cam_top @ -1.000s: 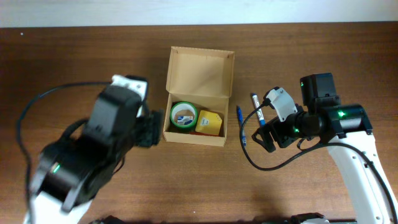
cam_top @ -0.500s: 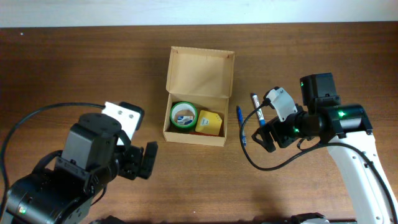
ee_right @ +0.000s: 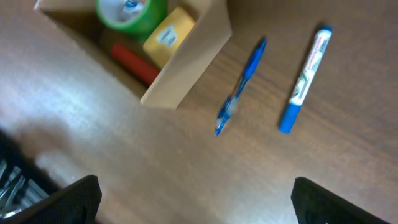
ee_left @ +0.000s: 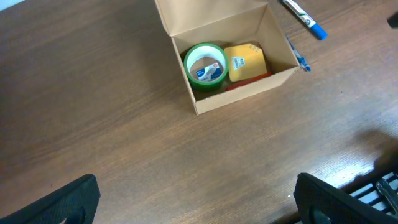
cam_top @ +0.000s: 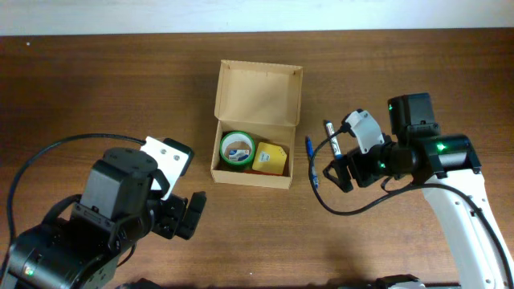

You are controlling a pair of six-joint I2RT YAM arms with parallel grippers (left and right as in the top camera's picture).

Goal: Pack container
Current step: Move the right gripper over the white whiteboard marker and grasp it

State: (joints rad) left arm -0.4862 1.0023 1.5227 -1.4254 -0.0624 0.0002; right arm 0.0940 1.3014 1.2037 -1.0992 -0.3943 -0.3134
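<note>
I work over a dark brown wood-grain table (cam_top: 104, 88) that fills nearly my whole view. Along its far edge runs a pale, whitish strip (cam_top: 257, 16); whether it is wall or floor I cannot tell. Soft light leaves a dull sheen on the wood.

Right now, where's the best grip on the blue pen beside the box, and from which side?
Probably mid-barrel of the blue pen, from straight above, jaws across its width. It lies flat on the table, clear of the container and the marker.

We see a blue pen (ee_right: 241, 87) and blue-capped marker (ee_right: 305, 79) on the wooden desk (ee_left: 93, 124), a green tape roll (ee_left: 196, 73) beside a yellow pack (ee_left: 244, 61).
</note>
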